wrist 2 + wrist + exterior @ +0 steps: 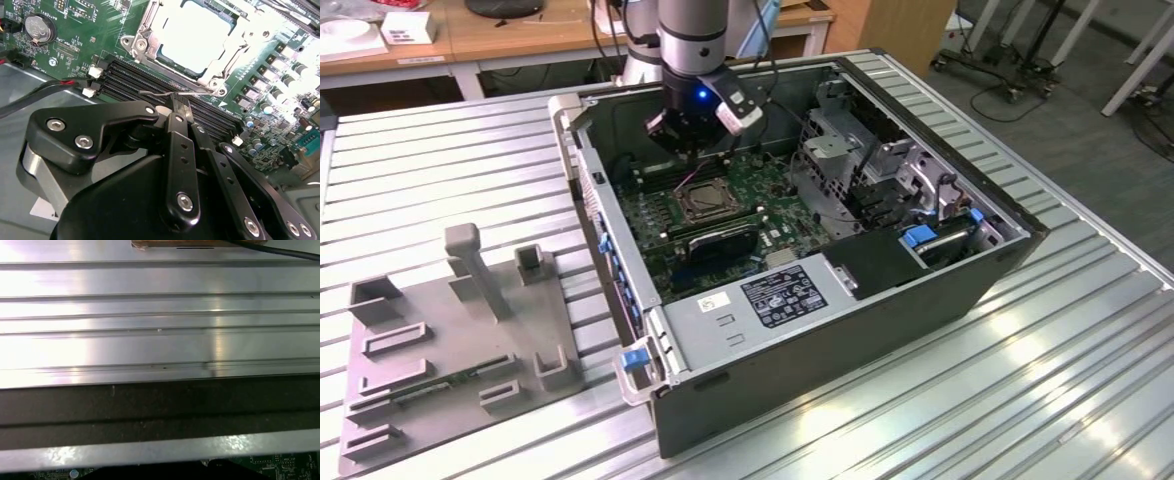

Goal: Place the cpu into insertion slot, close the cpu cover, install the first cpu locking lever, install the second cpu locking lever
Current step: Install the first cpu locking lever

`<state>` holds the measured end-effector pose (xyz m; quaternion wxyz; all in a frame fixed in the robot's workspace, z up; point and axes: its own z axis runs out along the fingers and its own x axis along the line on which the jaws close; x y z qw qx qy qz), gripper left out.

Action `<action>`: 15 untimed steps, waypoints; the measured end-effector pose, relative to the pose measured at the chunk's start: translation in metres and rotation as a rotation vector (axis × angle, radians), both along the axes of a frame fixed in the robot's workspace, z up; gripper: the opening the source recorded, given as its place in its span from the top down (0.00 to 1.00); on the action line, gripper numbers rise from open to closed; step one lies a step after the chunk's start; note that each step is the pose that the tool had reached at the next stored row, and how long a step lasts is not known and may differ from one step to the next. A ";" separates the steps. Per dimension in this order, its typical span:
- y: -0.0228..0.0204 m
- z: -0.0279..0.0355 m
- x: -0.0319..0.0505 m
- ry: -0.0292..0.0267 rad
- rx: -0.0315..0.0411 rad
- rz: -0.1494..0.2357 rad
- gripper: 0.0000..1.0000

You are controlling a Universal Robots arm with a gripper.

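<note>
One grey fixture (454, 340) sits at the exterior view's left; rightward, in the case (854, 330), the end effector (178, 102) pinches a thin locking lever (155, 93) beside the cpu (195, 35), seated under the cpu cover (142, 45). Slipping, the springy lever could snap back.

The case (854, 330) lies on the table (427, 160), a fixture (440, 340) at the exterior view's left of it; inside, on the board (767, 180), the cpu (195, 32) sits in the insertion slot (137, 45), the gripper (175, 107) over the memory slots (145, 80) beside it.
</note>
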<state>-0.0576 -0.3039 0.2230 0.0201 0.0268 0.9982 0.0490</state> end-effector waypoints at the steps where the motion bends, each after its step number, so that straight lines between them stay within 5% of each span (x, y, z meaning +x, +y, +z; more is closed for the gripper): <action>1: 0.0000 -0.0005 0.0002 0.0000 0.0000 0.000 0.89; 15: 0.0000 -0.0077 0.0025 0.0000 -0.0001 0.000 0.89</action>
